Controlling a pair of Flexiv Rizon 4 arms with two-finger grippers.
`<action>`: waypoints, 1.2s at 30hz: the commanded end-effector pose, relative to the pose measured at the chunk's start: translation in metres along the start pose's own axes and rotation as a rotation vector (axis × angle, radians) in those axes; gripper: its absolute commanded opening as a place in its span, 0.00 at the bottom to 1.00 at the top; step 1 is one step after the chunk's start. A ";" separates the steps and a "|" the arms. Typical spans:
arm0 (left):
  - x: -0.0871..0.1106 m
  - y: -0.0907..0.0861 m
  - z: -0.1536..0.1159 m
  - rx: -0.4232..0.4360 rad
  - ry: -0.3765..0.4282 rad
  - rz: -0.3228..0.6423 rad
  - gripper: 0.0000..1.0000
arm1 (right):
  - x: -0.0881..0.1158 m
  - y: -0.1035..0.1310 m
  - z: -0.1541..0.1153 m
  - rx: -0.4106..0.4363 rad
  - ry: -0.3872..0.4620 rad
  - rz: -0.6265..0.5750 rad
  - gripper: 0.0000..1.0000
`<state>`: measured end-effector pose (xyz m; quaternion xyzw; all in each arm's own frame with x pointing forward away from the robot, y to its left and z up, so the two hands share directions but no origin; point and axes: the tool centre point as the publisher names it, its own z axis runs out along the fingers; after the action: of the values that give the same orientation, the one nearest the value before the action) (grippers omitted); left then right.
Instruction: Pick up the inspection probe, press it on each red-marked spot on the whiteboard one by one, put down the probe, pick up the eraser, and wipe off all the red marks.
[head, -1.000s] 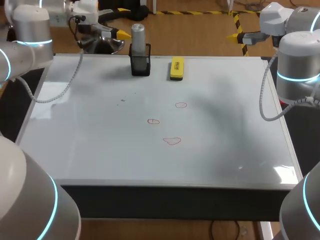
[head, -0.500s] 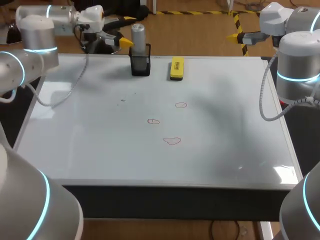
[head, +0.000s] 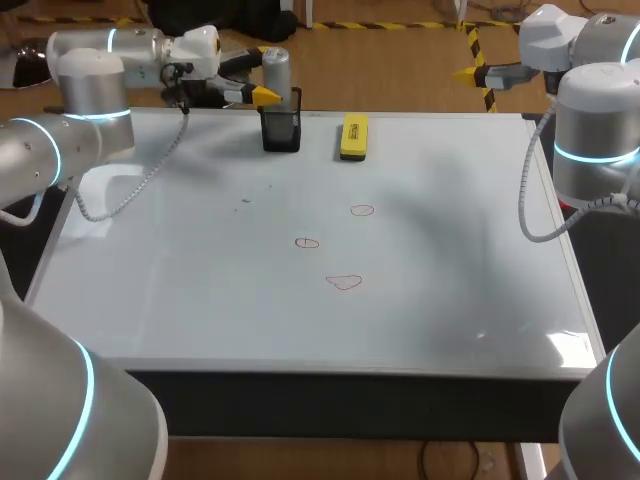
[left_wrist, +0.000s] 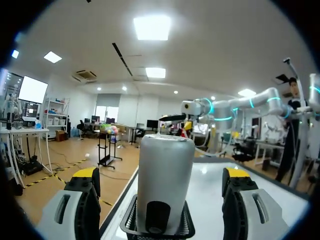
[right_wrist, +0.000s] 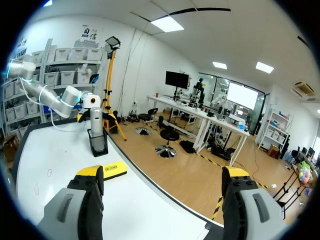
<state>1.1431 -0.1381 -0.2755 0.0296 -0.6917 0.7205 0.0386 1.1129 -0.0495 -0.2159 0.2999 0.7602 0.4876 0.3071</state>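
The left arm came in from the back left corner of the whiteboard (head: 450, 260), its left gripper (head: 258, 77) lying level beside the inspection probe (head: 276, 70); its fingers stood wide apart. In the left wrist view the probe rose between the two yellow tips with a clear gap on each side, so neither finger touched it. The probe, a grey cylinder, stood upright in a black mesh holder (head: 281, 130) at the board's far edge, left of the middle.

The eraser (head: 353, 136) (yellow, with a dark underside) lay flat just to the right of the holder, near the same far edge, apart from it and from both grippers.

Three red marks sat near the middle of the board, well away from the holder: one small ring (head: 362, 210) farthest back, a second ring (head: 307, 243) nearer and to its left, and a larger rounded outline (head: 344, 283) nearest the front.

The right gripper (right_wrist: 162, 185) hung past the back right corner of the board; its fingers were spread wide with nothing between them. From its own wrist view the eraser lay ahead of its left finger, with the holder and probe farther along the edge.
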 end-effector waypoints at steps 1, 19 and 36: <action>0.007 0.003 0.009 0.002 -0.037 0.000 1.00 | 0.000 0.000 0.000 0.001 0.001 0.000 1.00; 0.000 0.018 0.020 0.004 -0.023 -0.010 1.00 | 0.000 0.000 0.000 0.001 0.001 0.000 1.00; -0.005 0.021 0.022 0.003 -0.025 -0.007 0.00 | 0.000 0.000 0.000 0.001 0.001 0.000 1.00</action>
<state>1.1448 -0.1602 -0.2944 0.0429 -0.6925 0.7194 0.0320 1.1129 -0.0496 -0.2159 0.2999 0.7602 0.4876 0.3072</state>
